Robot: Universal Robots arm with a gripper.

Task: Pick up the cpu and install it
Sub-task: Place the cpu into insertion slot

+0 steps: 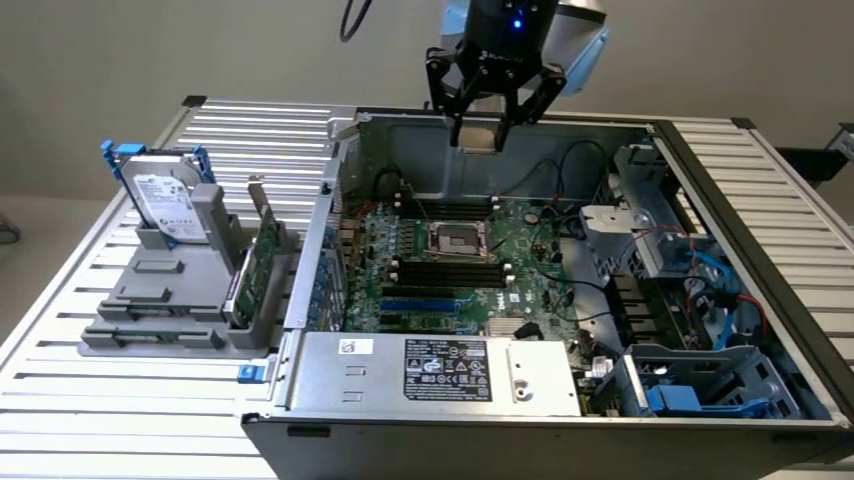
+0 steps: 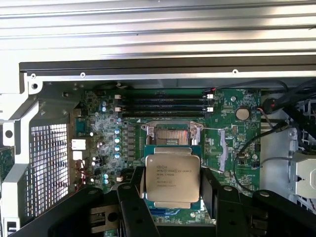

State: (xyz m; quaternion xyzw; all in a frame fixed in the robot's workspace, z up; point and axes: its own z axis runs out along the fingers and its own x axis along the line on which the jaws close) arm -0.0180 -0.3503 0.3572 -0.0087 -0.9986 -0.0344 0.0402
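gripper (image 2: pixel 173 188): clenched on two opposite edges of the cpu.
cpu (image 2: pixel 173 173): was held flat, printed side up, clear above the motherboard (image 2: pixel 237 136) and near the socket.
socket (image 2: pixel 172 134): sat bare, with no chip in it.
progress: the pickup looked done; seating the chip was left.

The cpu (image 2: pixel 172 178), clamped in the claw (image 2: pixel 172 185), covers part of the socket (image 2: pixel 172 132) beneath it, and below the top line the print on its lid is too small to read. The claw's fingers (image 2: pixel 132 200) are cut off by the picture's edge. In the exterior view the arm (image 1: pixel 561 25) runs off the top edge, the computer case (image 1: pixel 400 440) runs off the bottom and the exterior view's right, and the power supply label (image 1: pixel 449 370) is too small to read.
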